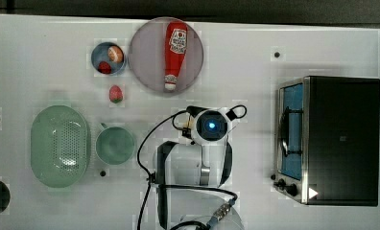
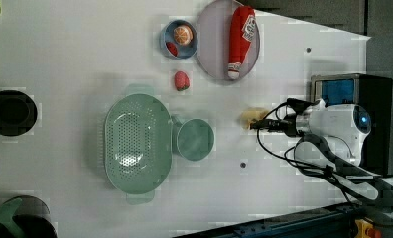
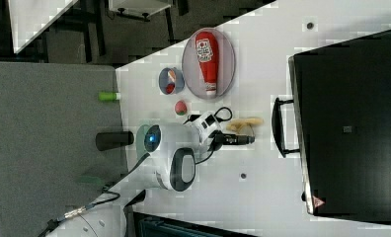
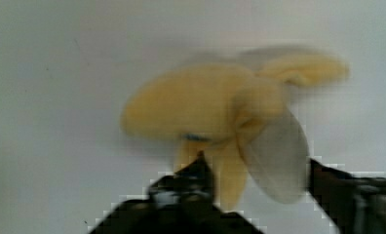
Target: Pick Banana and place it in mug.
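Note:
The banana (image 4: 205, 107) is a soft pale yellow toy with spread peel flaps, and it lies on the white table. It sits right of the mug in the left view (image 2: 253, 117) and just left of the oven handle in the right view (image 3: 248, 121). My gripper (image 4: 259, 170) is down over it and open. One dark fingertip (image 4: 198, 168) touches the lower flaps, the other (image 4: 327, 180) stands just beside them. In the left view the gripper (image 2: 260, 125) reaches the banana from the right. The sage-green mug (image 1: 115, 145) (image 2: 194, 140) stands upright beside the basket. In the top view the arm's wrist (image 1: 211, 125) covers the banana.
A green perforated basket (image 1: 60, 146) stands left of the mug in the top view. Behind them are a strawberry (image 1: 115, 94), a blue bowl (image 1: 96, 58) with small items and a grey plate (image 1: 145, 52) holding a ketchup bottle (image 1: 174, 52). A black toaster oven (image 1: 341, 139) fills the top view's right.

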Controlling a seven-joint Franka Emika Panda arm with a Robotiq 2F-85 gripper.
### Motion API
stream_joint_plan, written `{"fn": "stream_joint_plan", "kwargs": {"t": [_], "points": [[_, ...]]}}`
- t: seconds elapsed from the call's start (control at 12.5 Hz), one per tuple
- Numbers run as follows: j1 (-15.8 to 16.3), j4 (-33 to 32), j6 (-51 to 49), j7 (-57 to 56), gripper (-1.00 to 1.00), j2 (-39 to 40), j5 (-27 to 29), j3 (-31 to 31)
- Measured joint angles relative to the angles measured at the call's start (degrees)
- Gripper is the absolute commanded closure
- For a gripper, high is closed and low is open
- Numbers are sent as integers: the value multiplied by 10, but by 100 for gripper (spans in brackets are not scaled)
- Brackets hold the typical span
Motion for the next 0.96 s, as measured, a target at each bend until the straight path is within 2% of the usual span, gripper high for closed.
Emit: {"fn": "stream_joint_plan", "kwargs": {"t": [0.16,0.64,0.8,0.96], "points": [[1,-9,1,0,40,-1,0,8],[2,-4,-13,-4,40,-25,4,6],[1,-3,-45,-4,40,-87,-1,7],[4,-3,-121,2,40,-182,6,14]]}}
